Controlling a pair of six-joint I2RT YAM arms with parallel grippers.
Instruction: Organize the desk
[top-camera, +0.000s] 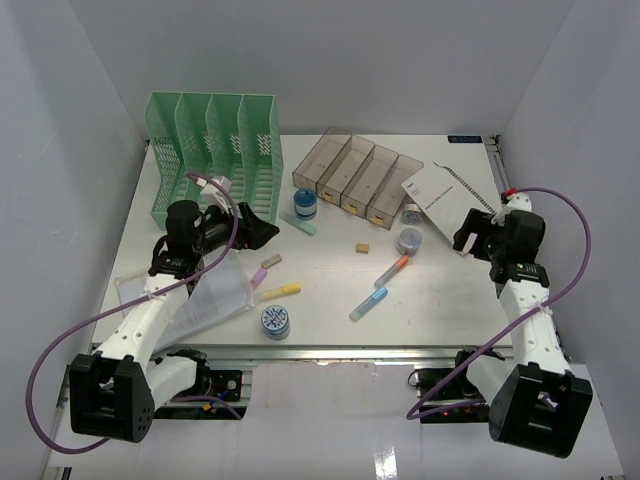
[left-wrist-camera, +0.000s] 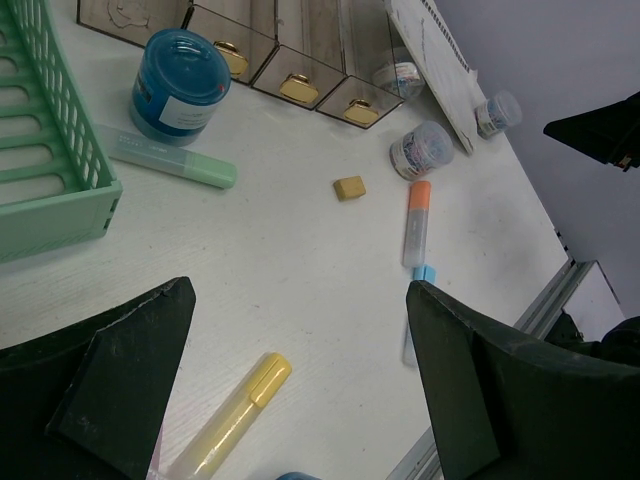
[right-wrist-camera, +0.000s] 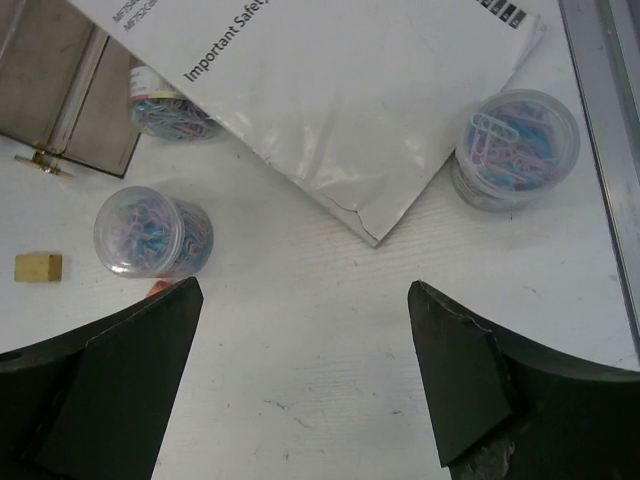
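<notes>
Left claw (left-wrist-camera: 300, 340): jaws wide, holding nothing. The bench (left-wrist-camera: 290, 260) lies directly beneath it. A yellow marker (left-wrist-camera: 235, 415) lies between the fingers. An orange pen (left-wrist-camera: 417, 222) and an eraser (left-wrist-camera: 349, 187) lie ahead, with the rack (left-wrist-camera: 50, 150) ahead-left.

Right claw (right-wrist-camera: 300, 340): jaws wide, empty, over the bench. The booklet (right-wrist-camera: 330, 90) corner lies just ahead. One clip jar (right-wrist-camera: 152, 232) stands ahead-left, a second jar (right-wrist-camera: 515, 150) ahead-right.
</notes>
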